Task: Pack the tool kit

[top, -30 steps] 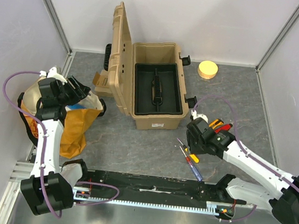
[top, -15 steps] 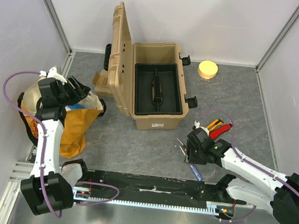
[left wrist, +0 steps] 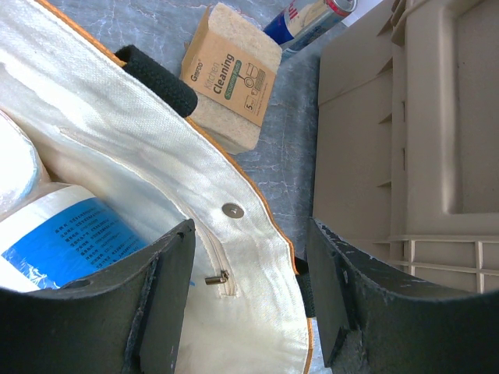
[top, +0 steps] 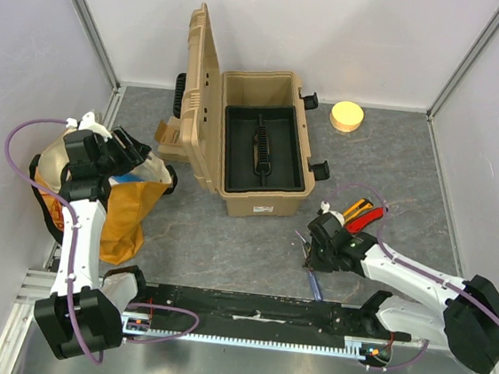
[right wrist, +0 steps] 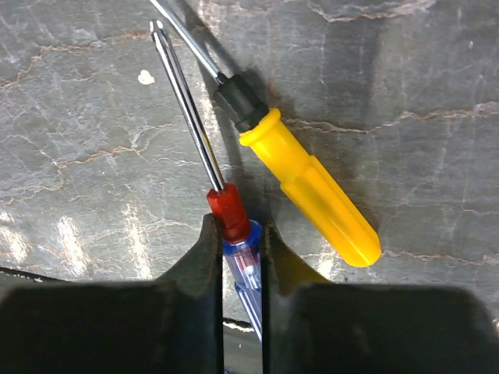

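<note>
Red and blue screwdriver (right wrist: 231, 214) lies on the grey table (right wrist: 405, 93), its handle pinched between the jaws of the right gripper (right wrist: 238, 227). The yellow screwdriver (right wrist: 312, 191) lies just beside, at 2 o'clock. The left gripper (left wrist: 251, 234) has its jaws spread wide above the cloth bag (left wrist: 140, 148). The open toolbox (top: 261, 202) sits at 11 o'clock from the right gripper.

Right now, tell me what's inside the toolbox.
A black tray with a centre handle fills the toolbox; nothing lies in it. Whatever is under the tray is hidden.
</note>
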